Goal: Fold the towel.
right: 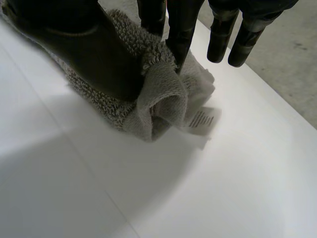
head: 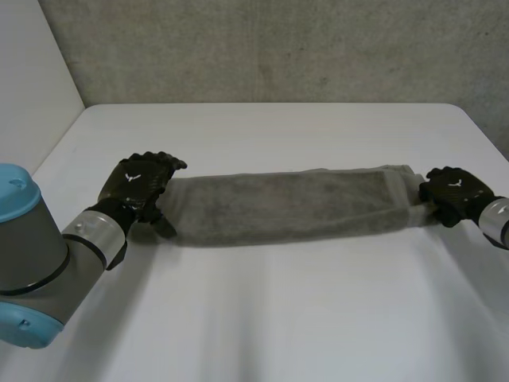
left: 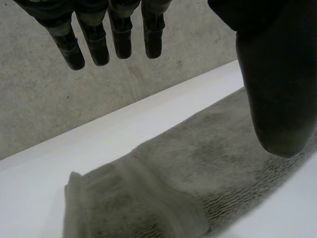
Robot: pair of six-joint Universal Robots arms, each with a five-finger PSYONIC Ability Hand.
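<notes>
A grey towel [head: 286,205] lies across the middle of the white table [head: 262,318], folded into a long narrow strip. My left hand [head: 141,185] hovers over the strip's left end, open. In the left wrist view its fingers [left: 99,44] are straight and spread from the thumb [left: 272,99], with the towel [left: 198,178] below and untouched. My right hand [head: 452,191] is at the strip's right end. There the thumb [right: 94,49] and two fingers pinch a bunched fold of the towel [right: 158,99]. A white care label [right: 200,120] sticks out beneath the fold.
A grey concrete wall [head: 278,48] runs behind the table's far edge, and a white panel [head: 32,72] stands at the left. Bare tabletop lies in front of the towel and behind it.
</notes>
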